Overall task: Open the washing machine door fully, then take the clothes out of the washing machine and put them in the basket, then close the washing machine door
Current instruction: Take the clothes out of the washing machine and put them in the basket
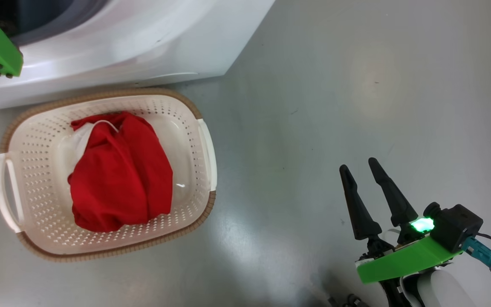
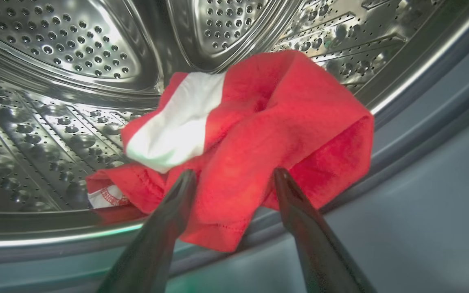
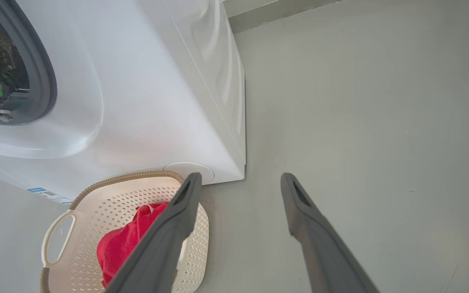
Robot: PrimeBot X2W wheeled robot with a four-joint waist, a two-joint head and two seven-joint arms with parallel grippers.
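The left hand [image 2: 233, 174] is open inside the mouth of the washing machine [image 1: 143, 42]. Its two dark fingers [image 2: 165, 228] are spread to either side of a red garment [image 2: 275, 122] with a white panel. The tips sit at the cloth's front fold, though I cannot tell whether they press it. That garment lies crumpled at the front of the steel drum [image 2: 75, 53], with its lower hem drooping over the drum lip onto the grey rubber ring [image 2: 421, 162]. A second red garment [image 1: 119, 179] (white trim showing at its top edge) lies in the basket [image 1: 36, 179], which stands on the floor [image 1: 356, 85] just before the machine's front. The right hand [image 1: 358, 165] is open too, holding nothing, over bare floor well to the basket's right.
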